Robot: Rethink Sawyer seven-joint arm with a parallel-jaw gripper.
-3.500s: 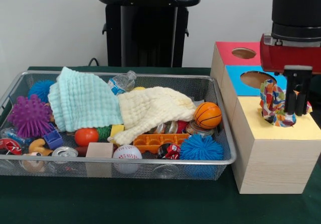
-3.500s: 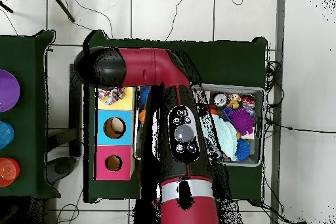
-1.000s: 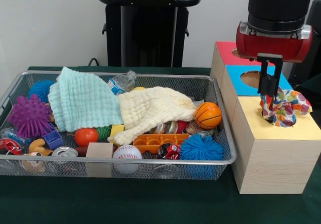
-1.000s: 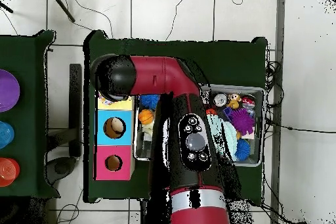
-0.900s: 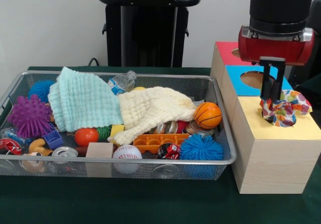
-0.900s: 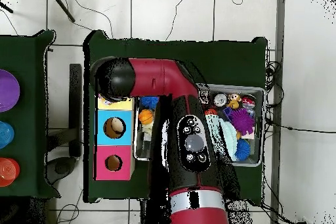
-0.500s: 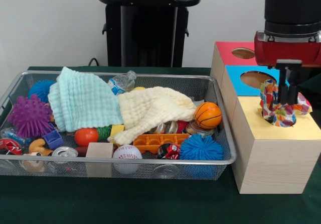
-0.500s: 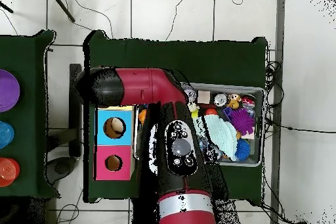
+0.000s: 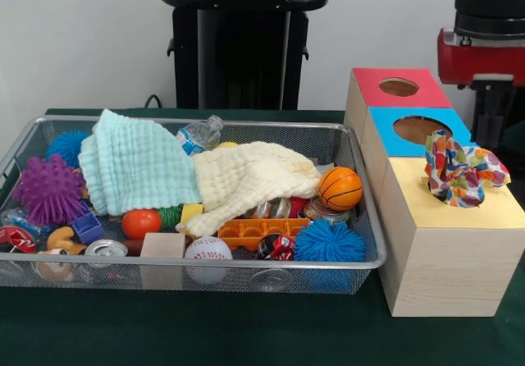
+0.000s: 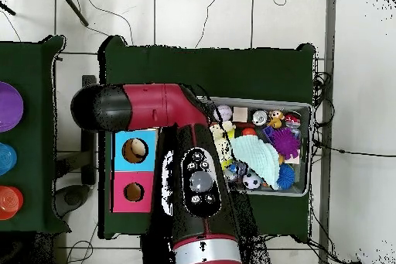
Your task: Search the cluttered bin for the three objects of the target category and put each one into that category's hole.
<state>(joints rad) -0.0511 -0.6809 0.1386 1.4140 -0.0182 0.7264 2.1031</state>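
A multicoloured patterned cloth [image 9: 461, 170] sits bunched in the hole of the yellow section [image 9: 492, 208] of the wooden box, most of it sticking out above the top. My gripper [image 9: 490, 132] hangs behind and to the right of that cloth, apart from it and holding nothing that I can see. In the wire bin [image 9: 361, 261] a mint green cloth [image 9: 135, 165] and a pale yellow cloth [image 9: 250, 177] lie spread over the clutter. In the overhead view the arm [image 10: 147, 106] hides the yellow section; the mint cloth [image 10: 259, 159] shows in the bin.
The box also has a blue section [image 9: 418, 128] and a red section [image 9: 398, 87], each with an open round hole. The bin holds a basketball [image 9: 340, 187], a baseball [image 9: 207, 249], a blue spiky ball [image 9: 329, 241], a purple spiky ball [image 9: 47, 189], cans and blocks.
The gripper has moved further back, off the patterned cloth. The cloth stays in the yellow section's hole. Nothing in the bin has moved.
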